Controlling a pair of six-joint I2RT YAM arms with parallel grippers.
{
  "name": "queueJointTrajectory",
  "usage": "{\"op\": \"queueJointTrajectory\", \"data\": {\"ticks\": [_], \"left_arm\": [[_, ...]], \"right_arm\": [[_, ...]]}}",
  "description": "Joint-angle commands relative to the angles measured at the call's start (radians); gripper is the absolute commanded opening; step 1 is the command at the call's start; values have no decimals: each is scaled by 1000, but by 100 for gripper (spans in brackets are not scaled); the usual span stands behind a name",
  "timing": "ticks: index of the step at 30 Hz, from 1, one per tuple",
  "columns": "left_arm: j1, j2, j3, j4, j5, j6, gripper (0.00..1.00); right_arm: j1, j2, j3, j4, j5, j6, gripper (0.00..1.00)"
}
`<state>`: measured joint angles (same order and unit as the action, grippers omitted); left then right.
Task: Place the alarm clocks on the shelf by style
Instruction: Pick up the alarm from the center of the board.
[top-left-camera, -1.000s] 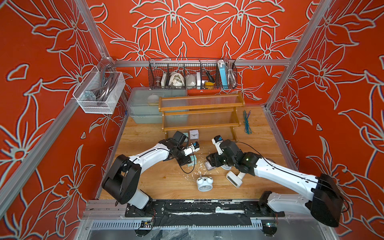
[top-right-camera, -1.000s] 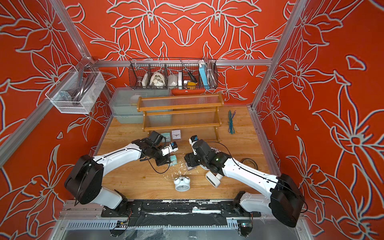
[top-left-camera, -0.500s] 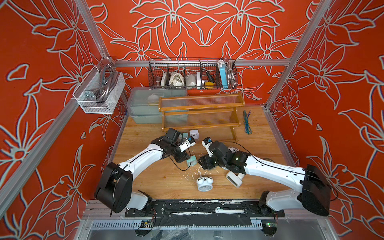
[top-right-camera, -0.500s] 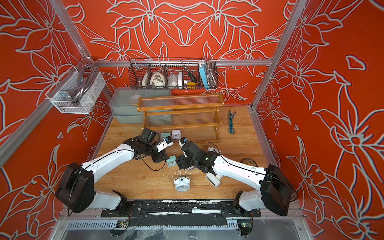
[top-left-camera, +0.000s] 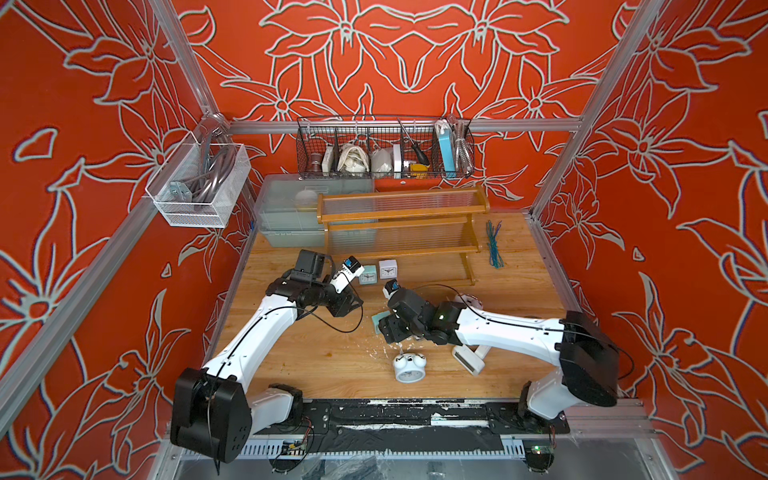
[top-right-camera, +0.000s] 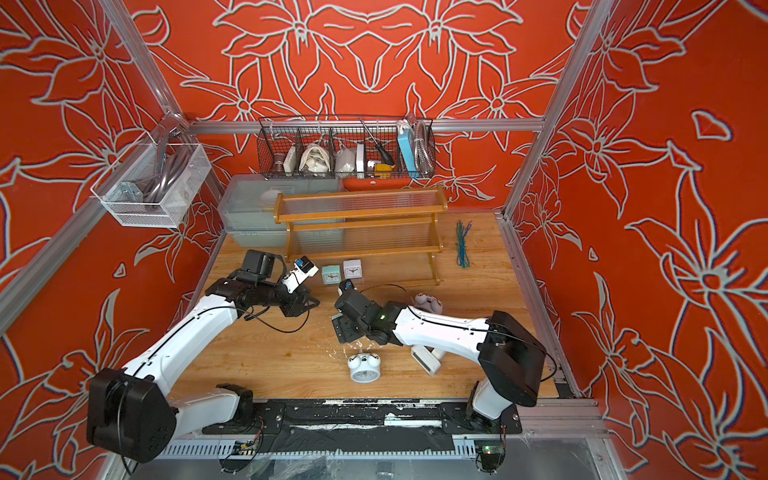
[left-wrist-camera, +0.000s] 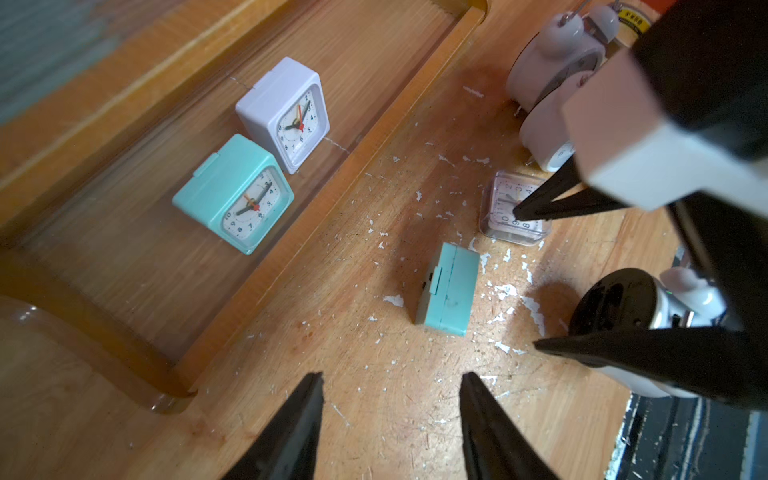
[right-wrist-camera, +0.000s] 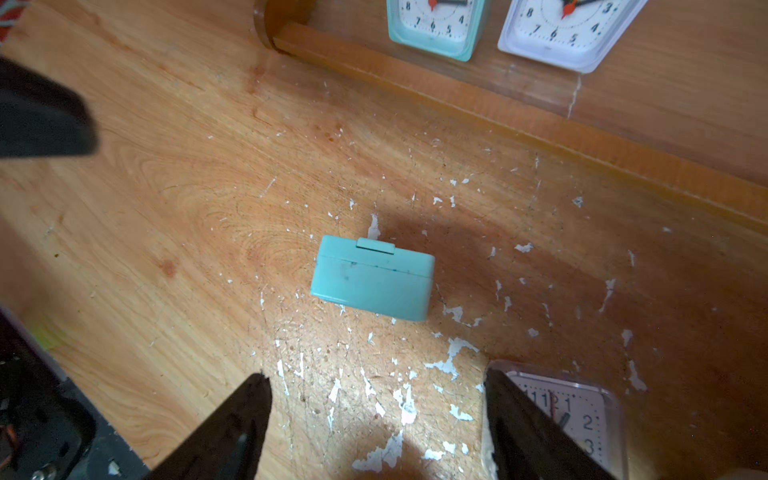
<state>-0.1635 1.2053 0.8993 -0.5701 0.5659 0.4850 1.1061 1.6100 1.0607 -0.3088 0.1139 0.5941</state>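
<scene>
The shelf (top-left-camera: 401, 208) stands at the back, with a teal alarm clock (top-left-camera: 368, 275) and a white square one (top-left-camera: 387, 269) upright on its lowest tier. A second teal clock (right-wrist-camera: 372, 278) lies on the table just ahead of my open right gripper (right-wrist-camera: 376, 376), with nothing between the jaws. A clear-cased clock (right-wrist-camera: 573, 411) lies on the table below one right finger. My left gripper (left-wrist-camera: 391, 378) is open and empty, set back from that teal clock (left-wrist-camera: 449, 289). A twin-bell clock (top-left-camera: 409, 365) and a white digital clock (top-left-camera: 467, 359) lie near the front. Two more twin-bell clocks (left-wrist-camera: 557, 58) lie beyond.
A black wire basket (top-left-camera: 384, 149) hangs on the back wall. Translucent bins (top-left-camera: 291, 216) stand left of the shelf. A white mesh basket (top-left-camera: 199, 187) hangs on the left wall. Green ties (top-left-camera: 493, 245) lie right of the shelf. The two arms nearly meet mid-table.
My left gripper opened, left the teal clock on the table and drew back to the left. The right gripper moved left over that clock with its jaws widening.
</scene>
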Motion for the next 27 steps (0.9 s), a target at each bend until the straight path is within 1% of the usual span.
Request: {"op": "queueJointTrajectory", "data": {"ticks": [1, 8, 14, 21, 27], "left_arm": [[20, -19, -23, -32, 51, -26, 54], [30, -27, -42, -13, 55, -41, 54], [32, -27, -45, -7, 54, -45, 54], [35, -29, -53, -3, 54, -45, 54], [38, -33, -58, -2, 54, -47, 54]], "right_arm": [[14, 41, 36, -3, 57, 21, 85], [18, 112, 83, 8, 84, 8, 87], [18, 161, 100, 29, 96, 16, 86], [18, 211, 129, 40, 87, 10, 78], [18, 236, 140, 42, 90, 6, 74]]}}
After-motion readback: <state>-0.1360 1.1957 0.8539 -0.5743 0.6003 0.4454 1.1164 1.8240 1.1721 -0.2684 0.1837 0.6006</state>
